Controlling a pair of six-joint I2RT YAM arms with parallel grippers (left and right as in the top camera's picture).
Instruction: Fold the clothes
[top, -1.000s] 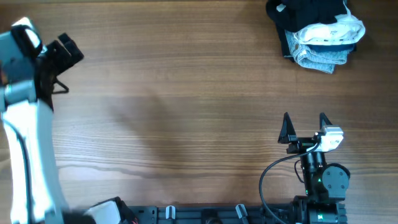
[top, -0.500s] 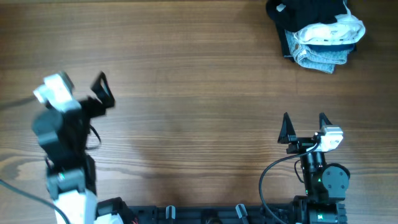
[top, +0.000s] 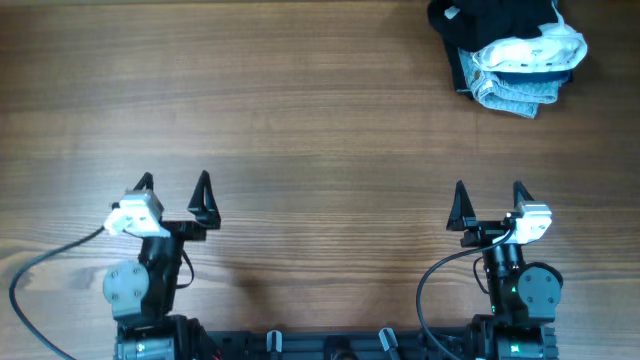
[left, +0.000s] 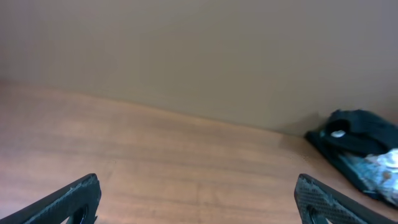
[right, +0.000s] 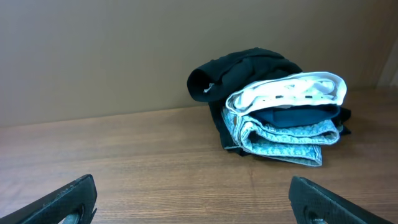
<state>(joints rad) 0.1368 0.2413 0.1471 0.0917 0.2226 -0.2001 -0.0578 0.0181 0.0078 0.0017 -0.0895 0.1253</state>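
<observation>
Clothes stack: well ahead of right fingers. Left fingers, right fingers: spread, empty. Handling: draw top black garment alone onto tabletop nearer the fingers.

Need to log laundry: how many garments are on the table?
At least 4 in one pile, far right on the table: black garment behind, white garment in front, navy and denim garments beneath it. Others may be hidden.
</observation>
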